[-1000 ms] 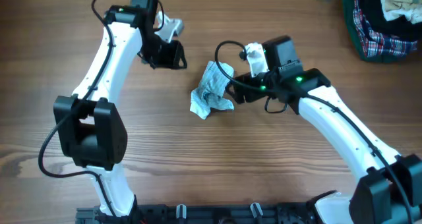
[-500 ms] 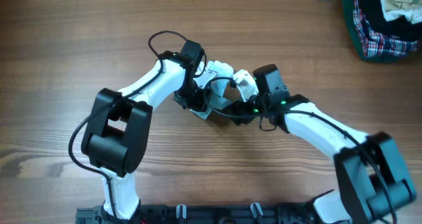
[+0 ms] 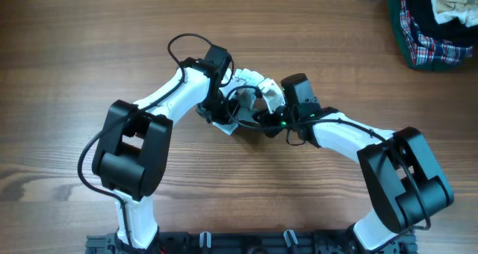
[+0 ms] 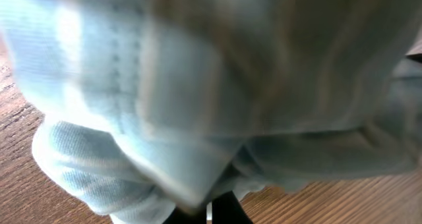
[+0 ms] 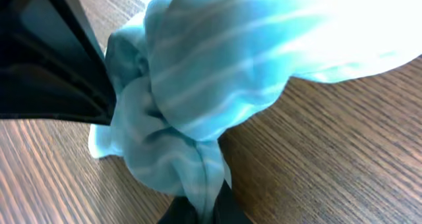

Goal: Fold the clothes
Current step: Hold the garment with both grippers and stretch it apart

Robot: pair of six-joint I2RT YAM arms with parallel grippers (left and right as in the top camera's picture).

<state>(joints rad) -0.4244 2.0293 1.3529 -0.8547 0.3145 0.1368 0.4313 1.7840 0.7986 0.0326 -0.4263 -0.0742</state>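
Now right claw point(image 3: 255, 116) nearer left claw point(image 3: 221, 108), garment point(image 5: 211, 72) apparently between.

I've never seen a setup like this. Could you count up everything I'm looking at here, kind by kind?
robot arms: 2, left and right
pale blue garment, bunched between the arms: 1
heap of plaid, dark and cream clothes, in the table's far corner: 1
Total: 4
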